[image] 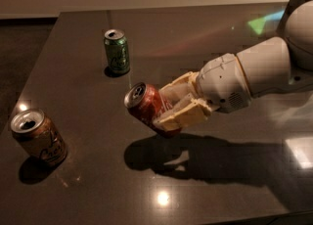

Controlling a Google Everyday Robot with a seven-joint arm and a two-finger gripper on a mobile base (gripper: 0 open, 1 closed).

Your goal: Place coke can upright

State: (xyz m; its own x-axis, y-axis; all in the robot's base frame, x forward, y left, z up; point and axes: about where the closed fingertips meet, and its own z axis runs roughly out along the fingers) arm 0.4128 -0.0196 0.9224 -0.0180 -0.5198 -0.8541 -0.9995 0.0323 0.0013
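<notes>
Clamping the coke can (145, 102) across its body, your gripper (161, 106) sits just right of the frame's centre. Its two cream fingers (178, 117) are closed onto the can, one along the upper side and one along the lower side. The can is tilted, neither upright nor flat: its silver top points to the upper left and its base to the lower right. It appears to be held clear of the bench (88, 87), with its dark shadow (195, 158) lying just below it in the frame.

You cannot see the can's base or most of its far half, because the fingers and the gripper body cover them. The white lettering on the red side is too blurred to read. The arm (259, 67) runs off to the right and is cut by the frame's right edge.

Relative to the gripper, the can sticks out to the left of the fingertips, top end first, with about half its length between the fingers.

A green can (117, 52) stands upright in the upper left, well apart from the gripper. A tan-brown can (39, 137) stands at the lower left, near the bench's left edge.
</notes>
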